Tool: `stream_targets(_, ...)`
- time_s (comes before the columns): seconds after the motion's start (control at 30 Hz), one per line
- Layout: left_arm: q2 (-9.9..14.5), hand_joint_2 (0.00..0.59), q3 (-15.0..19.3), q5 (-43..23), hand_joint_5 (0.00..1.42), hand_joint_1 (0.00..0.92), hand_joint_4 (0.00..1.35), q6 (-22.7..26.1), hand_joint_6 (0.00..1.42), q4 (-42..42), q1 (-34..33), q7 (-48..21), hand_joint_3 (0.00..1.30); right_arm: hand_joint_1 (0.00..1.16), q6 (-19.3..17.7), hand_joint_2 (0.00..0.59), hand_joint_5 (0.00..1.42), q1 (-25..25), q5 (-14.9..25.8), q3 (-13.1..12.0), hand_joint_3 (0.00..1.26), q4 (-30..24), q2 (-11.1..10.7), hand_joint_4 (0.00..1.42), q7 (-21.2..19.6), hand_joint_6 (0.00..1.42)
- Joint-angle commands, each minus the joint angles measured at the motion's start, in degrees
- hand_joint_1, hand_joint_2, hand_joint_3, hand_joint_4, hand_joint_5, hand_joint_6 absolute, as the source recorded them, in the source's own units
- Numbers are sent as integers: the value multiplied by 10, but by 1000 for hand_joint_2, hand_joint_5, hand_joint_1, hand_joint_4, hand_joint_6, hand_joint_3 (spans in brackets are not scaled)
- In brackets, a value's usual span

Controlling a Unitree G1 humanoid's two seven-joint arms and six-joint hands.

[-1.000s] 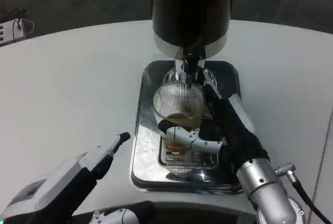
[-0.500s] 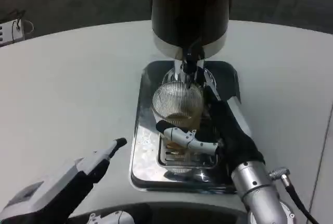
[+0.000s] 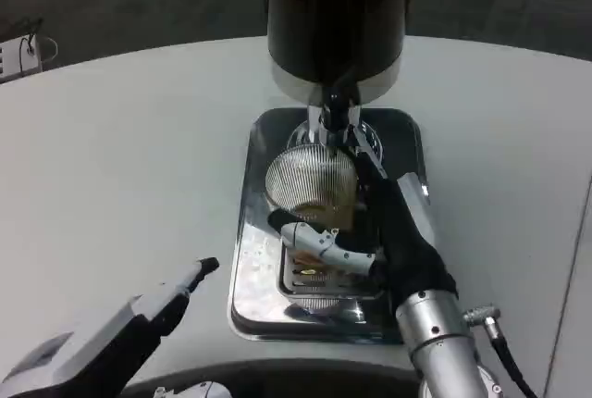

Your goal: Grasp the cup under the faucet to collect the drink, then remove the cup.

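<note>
Your right hand still grips the ribbed cup under the faucet; amber drink seems slightly deeper. Your left hand has dropped back, fingers extended, holding nothing.

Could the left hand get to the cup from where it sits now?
Probably yes. The left hand hovers over bare table left of the tray, nothing standing between it and the cup. But the right hand already wraps the cup under the faucet, leaving mainly its left side free.
</note>
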Motion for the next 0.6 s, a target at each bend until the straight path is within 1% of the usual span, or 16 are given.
stream_targets(0.03, 8, 40, 3, -8, 0, 0, 0, 10, 0, -5, 4, -12, 0, 807, 1, 218, 240, 9, -11, 17, 102, -1, 19, 130, -15, 173)
stream_targets(0.23, 13, 40, 4, -16, 0, 0, 0, 16, 0, -1, 2, -19, 0, 819, -5, 228, 275, 10, -26, 28, 126, 16, 31, 163, -44, 195)
stream_targets(0.33, 17, 40, 4, -18, 0, 0, 0, 18, 0, 1, 2, -22, 0, 819, -3, 229, 277, 7, -40, 37, 121, 28, 35, 156, -60, 185)
stream_targets(0.6, 28, 40, 5, -30, 0, 0, 0, 17, 2, 15, -2, -26, 0, 820, 4, 230, 245, -2, -51, 44, 68, 55, 34, 88, -69, 130)
